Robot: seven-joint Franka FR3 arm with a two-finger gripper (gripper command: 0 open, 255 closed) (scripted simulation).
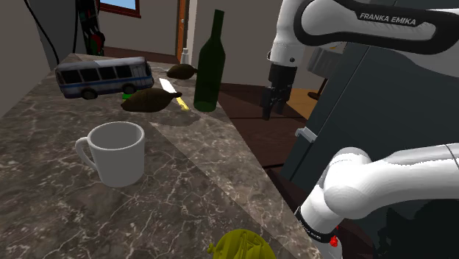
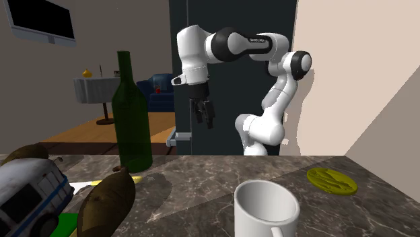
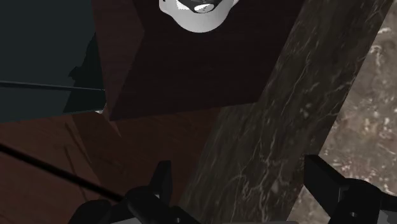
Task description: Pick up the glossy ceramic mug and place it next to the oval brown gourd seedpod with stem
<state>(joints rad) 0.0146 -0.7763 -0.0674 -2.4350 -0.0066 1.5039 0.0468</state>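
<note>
White glossy mug [image 1: 114, 152], upright on the dark marbled counter [image 1: 44, 191], mouth up, handle toward nine o'clock in the shoulder view. Touched by nothing.

At one o'clock from it in that view, apart from it: the oval brown gourd seedpod [image 1: 151, 100], lying on its side. Just beside the seedpod at three o'clock, a tall dark green bottle [image 1: 209, 66], upright. At ten o'clock of the seedpod, a blue-and-white toy bus [image 1: 103, 76]. Farther back, at one o'clock of the seedpod, a second, smaller brown pod [image 1: 180, 71]. At five o'clock from the mug, near the counter's edge, a yellow-green object [image 1: 239, 246].

Well apart from the mug, between two and three o'clock, out past the counter's edge: the black gripper [image 1: 274, 103], hanging fingertips-down from the white arm [image 1: 368, 22], in the air, holding nothing. In the wrist view, fingers [image 3: 162, 181] spread wide apart, nothing between them, the counter's edge below.

In the second exterior view, seedpod at nine o'clock of the mug, gripper high at eleven o'clock, beyond the counter's far edge.
</note>
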